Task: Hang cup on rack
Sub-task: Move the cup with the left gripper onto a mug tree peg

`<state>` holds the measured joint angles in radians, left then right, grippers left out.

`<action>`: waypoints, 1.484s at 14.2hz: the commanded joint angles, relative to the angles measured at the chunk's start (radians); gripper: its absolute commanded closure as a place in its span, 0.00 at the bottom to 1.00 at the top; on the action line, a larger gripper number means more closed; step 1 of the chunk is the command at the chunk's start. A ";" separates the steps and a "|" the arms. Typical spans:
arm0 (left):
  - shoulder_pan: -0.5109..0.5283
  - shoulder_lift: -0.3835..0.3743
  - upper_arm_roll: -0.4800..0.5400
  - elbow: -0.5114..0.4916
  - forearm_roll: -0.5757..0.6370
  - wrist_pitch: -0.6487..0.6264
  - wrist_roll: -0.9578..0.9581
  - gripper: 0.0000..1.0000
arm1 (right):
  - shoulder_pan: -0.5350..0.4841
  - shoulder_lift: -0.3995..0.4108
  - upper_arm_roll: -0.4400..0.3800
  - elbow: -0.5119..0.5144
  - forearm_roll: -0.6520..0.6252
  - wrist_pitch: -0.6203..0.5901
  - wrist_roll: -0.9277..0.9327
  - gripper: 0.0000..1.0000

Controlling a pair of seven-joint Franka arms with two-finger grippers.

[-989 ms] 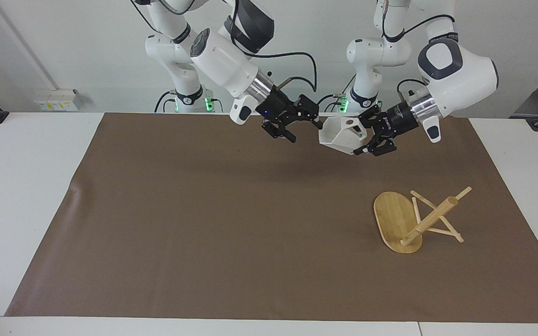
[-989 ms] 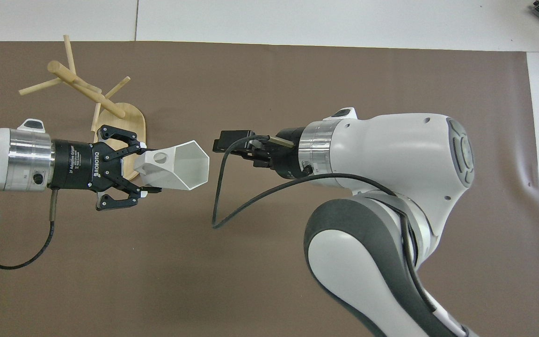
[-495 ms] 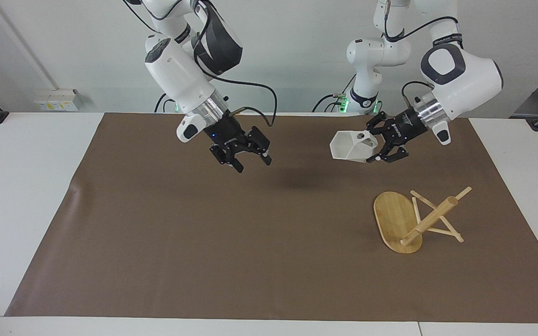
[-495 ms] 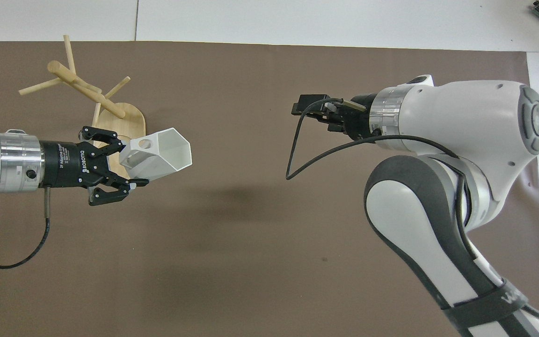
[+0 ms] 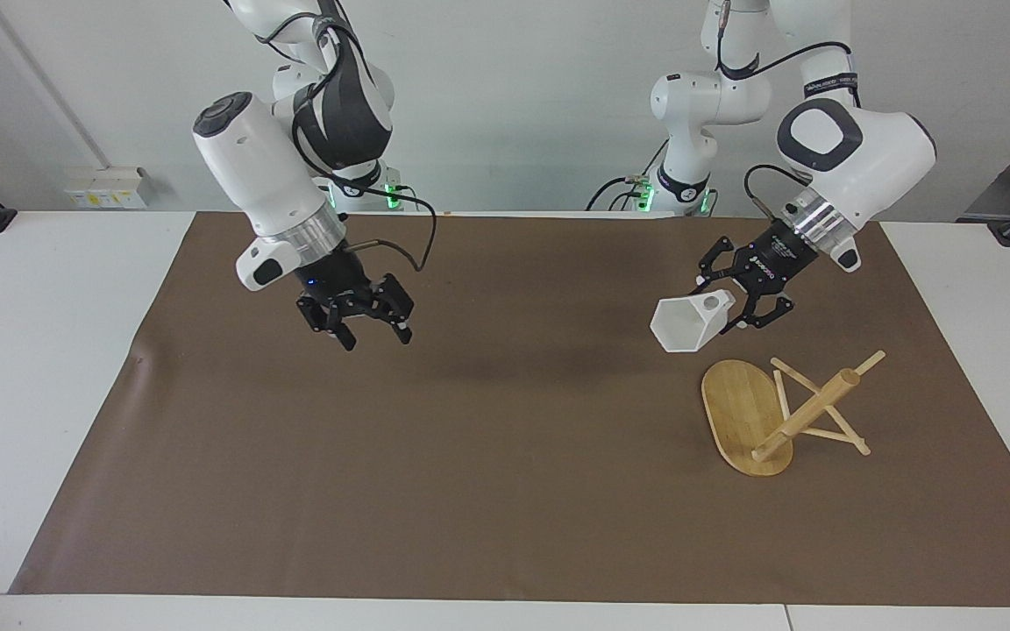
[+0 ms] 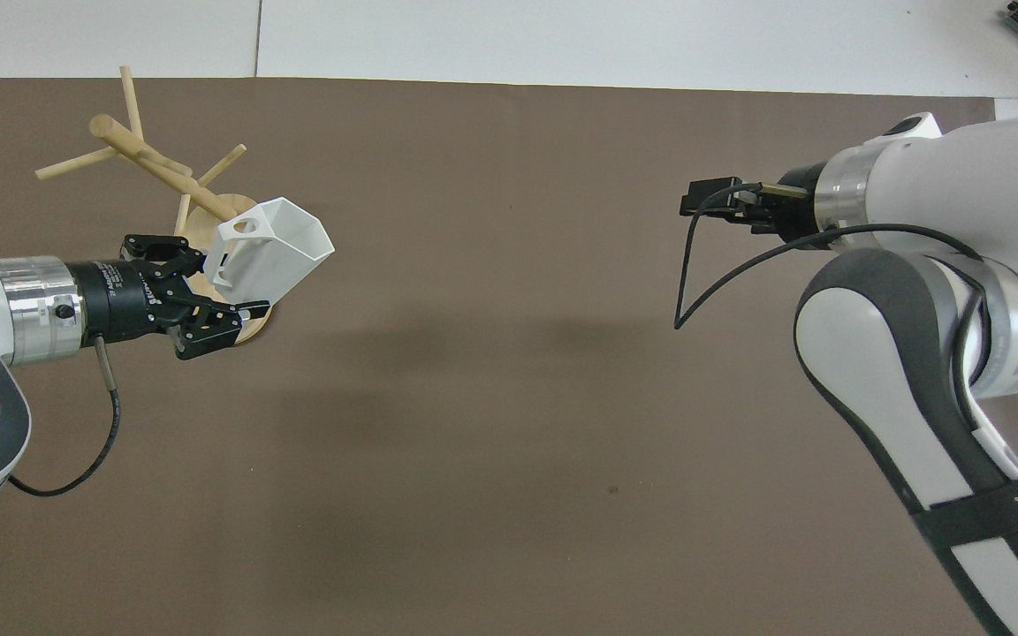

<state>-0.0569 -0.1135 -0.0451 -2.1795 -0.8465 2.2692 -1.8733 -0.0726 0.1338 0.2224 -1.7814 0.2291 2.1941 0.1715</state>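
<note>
Holding cup (image 5: 685, 324) — left gripper (image 5: 730, 314) clamped.

White lettering runs along the black body of the left gripper (image 5: 722, 308); in the facing view it reads ROBOTIQ, though only just; in the overhead view the same lettering shows as small white marks that cannot be read; a black strap (image 6: 986, 517) around the right arm (image 6: 915, 353), low in the overhead view, bears a white W, with whatever follows hidden around the curve of the arm; a black band (image 5: 823, 85) on the left arm (image 5: 856, 153), high in the facing view, carries white letters too small to read.
</note>
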 commanded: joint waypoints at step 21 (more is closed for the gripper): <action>-0.058 0.090 -0.004 0.000 0.009 0.431 -0.208 1.00 | -0.009 -0.037 -0.189 0.172 -0.211 -0.571 -0.230 0.00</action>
<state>-0.1001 -0.0354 -0.0532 -2.1867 -0.8466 2.6648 -2.0493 -0.0729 0.0955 0.0311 -1.6450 0.0132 1.6807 -0.0498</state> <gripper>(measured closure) 0.300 0.000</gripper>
